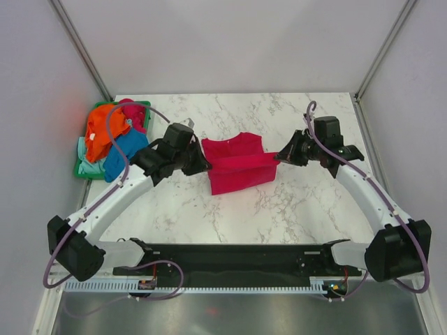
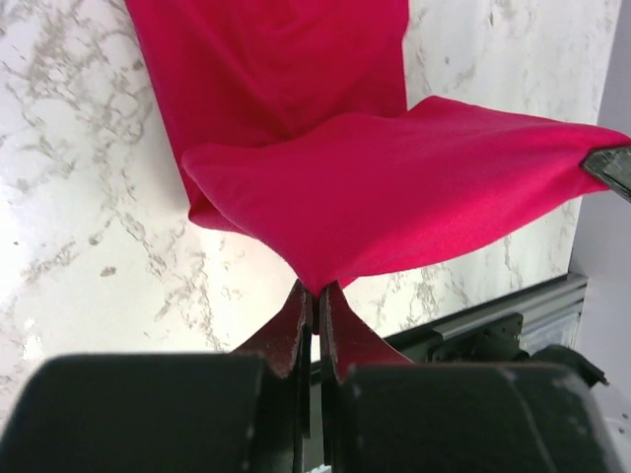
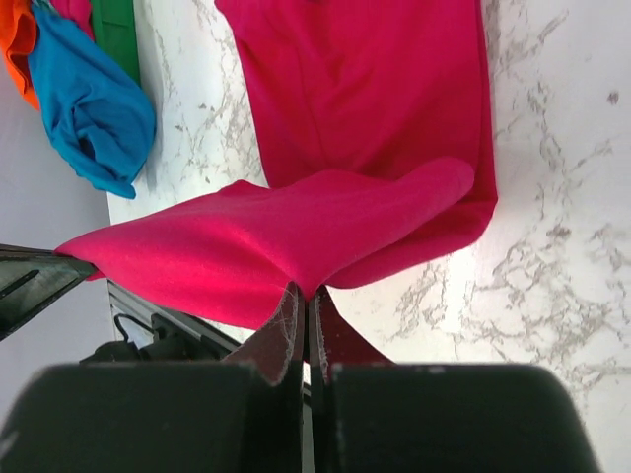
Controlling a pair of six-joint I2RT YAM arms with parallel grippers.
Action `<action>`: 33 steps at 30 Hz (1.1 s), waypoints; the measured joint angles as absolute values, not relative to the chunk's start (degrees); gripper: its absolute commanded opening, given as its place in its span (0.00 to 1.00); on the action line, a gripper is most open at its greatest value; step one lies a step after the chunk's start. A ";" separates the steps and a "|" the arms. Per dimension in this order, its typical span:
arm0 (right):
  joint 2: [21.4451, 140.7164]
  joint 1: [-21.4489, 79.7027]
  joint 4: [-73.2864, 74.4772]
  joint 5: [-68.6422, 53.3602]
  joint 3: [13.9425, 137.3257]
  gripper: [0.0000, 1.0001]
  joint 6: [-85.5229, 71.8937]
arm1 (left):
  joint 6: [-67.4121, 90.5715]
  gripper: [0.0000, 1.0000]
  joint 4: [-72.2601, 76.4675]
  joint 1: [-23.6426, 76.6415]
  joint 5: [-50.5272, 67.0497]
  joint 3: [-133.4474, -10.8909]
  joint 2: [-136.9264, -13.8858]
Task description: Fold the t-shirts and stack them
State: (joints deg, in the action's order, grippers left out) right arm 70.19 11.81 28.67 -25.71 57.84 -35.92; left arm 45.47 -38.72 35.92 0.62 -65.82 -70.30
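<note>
Step in hand, as judged: a later fold of the magenta-red t-shirt (image 1: 237, 167).

State of the end effectors
- The left end effector (image 2: 315, 291) is closed to a narrow pinch on one side edge of the garment.
- The right end effector (image 3: 304, 294) is closed in the same way on the opposite side edge.
- The gripped portion hangs raised between the two end effectors as a slightly sagging span. Beyond the fingertips, the rest of the garment lies flat on the bench (image 1: 293, 209).

Other garments
- The orange t-shirt (image 1: 103, 129), blue t-shirt (image 1: 124, 153) and pale mint t-shirt (image 1: 89, 166) lie heaped in the green basket (image 1: 144, 105), well apart from the left end effector on its outer side. None is folded yet.

Probable faults from this state
1. Slip: each pinch appears to hold cloth only at the fingertips. Pulling the end effectors apart, or moving abruptly, may free an edge and collapse the fold.
2. Skewed fold: if one end effector travels further or faster than the other, the crease will run at an angle and the stack will sit unevenly.
3. Drag: carrying the span too low may pull the flat portion across the bench and bunch it.
4. Slack: bringing the end effectors closer deepens the sag, so the cloth may land wrinkled or doubled
</note>
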 measured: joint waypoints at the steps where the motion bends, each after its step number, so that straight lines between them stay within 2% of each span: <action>1: 71.81 11.86 28.80 -25.50 59.20 0.00 -35.68 | 45.17 0.02 -38.85 34.85 1.15 -66.52 -71.61; 10: 90.00 11.94 28.16 -24.62 71.75 0.00 -34.04 | 42.22 0.02 -38.94 24.84 8.05 -74.56 -85.12; 15: 105.27 11.68 28.05 -24.53 84.55 0.00 -33.78 | 40.29 0.05 -38.98 19.44 12.45 -85.06 -99.44; 16: 108.90 11.55 28.40 -24.67 88.01 0.02 -33.82 | 40.01 0.07 -39.07 18.37 13.34 -87.68 -102.98; 17: 112.95 11.40 28.38 -24.82 92.33 0.40 -33.87 | 39.77 0.22 -39.22 17.17 14.33 -90.80 -107.20; 18: 117.69 11.25 28.36 -25.19 97.34 0.62 -34.28 | 39.35 0.34 -39.16 15.88 15.81 -94.43 -111.81; 19: 122.30 11.09 29.32 -25.21 102.54 0.88 -34.41 | 39.00 0.45 -39.24 14.59 17.47 -98.21 -116.44; 20: 126.04 10.92 29.89 -25.19 107.31 0.98 -34.65 | 38.83 0.47 -39.92 13.50 19.09 -102.10 -121.12; 23: 139.11 10.33 32.40 -24.91 124.99 0.98 -34.28 | 38.83 0.52 -43.72 10.55 23.09 -117.08 -136.49; 25: 142.30 9.72 32.84 -24.69 128.97 0.98 -34.28 | 38.92 0.56 -45.95 9.10 24.88 -123.00 -142.32; 26: 142.47 9.41 33.30 -24.64 129.05 0.98 -34.28 | 39.13 0.74 -47.27 8.40 26.50 -124.68 -143.41; 29: 140.51 8.49 32.56 -24.60 125.14 0.98 -34.09 | 38.74 0.77 -49.74 7.73 25.69 -127.46 -143.13; 33: 133.62 7.55 29.10 -25.65 112.20 0.98 -33.04 | 38.28 0.77 -51.53 7.51 24.43 -128.27 -140.25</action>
